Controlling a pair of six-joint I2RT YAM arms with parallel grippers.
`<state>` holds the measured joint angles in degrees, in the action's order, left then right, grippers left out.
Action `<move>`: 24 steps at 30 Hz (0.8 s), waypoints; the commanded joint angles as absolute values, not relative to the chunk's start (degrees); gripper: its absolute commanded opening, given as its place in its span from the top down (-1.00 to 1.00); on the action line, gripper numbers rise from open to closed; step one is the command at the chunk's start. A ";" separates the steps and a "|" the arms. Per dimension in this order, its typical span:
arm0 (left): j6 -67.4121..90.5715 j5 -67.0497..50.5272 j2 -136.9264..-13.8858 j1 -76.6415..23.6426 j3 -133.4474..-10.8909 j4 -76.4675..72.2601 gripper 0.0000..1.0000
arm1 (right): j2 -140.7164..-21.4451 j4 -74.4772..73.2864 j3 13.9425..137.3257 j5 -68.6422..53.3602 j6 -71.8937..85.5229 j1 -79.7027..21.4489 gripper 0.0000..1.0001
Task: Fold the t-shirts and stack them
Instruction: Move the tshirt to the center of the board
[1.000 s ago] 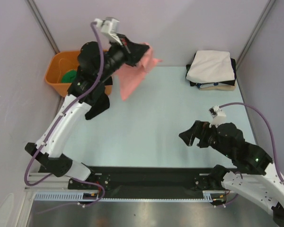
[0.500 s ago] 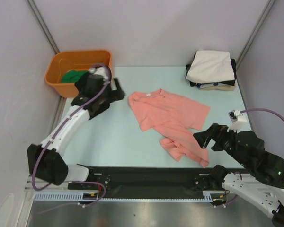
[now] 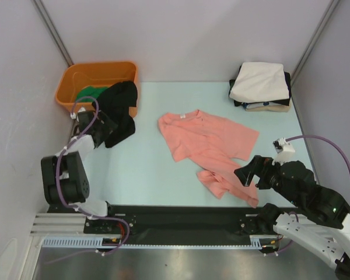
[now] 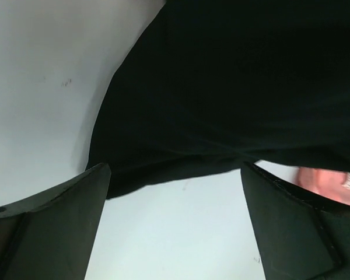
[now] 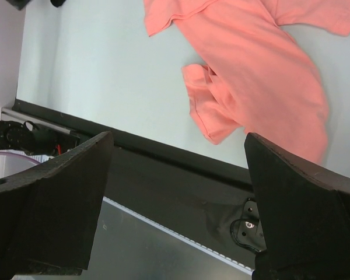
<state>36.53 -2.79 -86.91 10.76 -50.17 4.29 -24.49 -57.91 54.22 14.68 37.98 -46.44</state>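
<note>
The salmon-pink t-shirt (image 3: 207, 143) lies loose and rumpled in the middle of the table, one sleeve bunched toward the front edge; it also shows in the right wrist view (image 5: 251, 64). Folded t-shirts (image 3: 261, 81) sit stacked at the back right, cream-white on top of black and tan. My left gripper (image 3: 118, 131) is drawn back at the far left, open and empty (image 4: 175, 175), with a dark shape ahead of its fingers. My right gripper (image 3: 245, 174) hovers open over the shirt's near right hem (image 5: 176, 140), holding nothing.
An orange plastic tub (image 3: 76, 79) with green cloth in it stands at the back left, close to the folded left arm. A black rail (image 3: 181, 216) runs along the table's front edge. Grey walls close in the sides and back.
The left gripper opened and let the pink shirt drop onto the table, then the arm folded back to the left. The right gripper shifted toward the shirt's near hem.
</note>
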 commanded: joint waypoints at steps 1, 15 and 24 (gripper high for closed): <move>39.72 -5.18 -92.00 10.99 -49.57 -2.72 -1.00 | -24.70 -55.72 54.32 14.50 38.85 -46.58 -1.00; 38.33 -9.04 -103.63 10.11 -53.71 -6.04 0.99 | -24.70 -56.16 54.05 14.59 39.02 -45.97 -0.99; 32.26 4.21 -70.75 2.37 -69.87 7.43 0.99 | -26.10 -56.08 54.05 14.50 38.76 -44.91 -1.00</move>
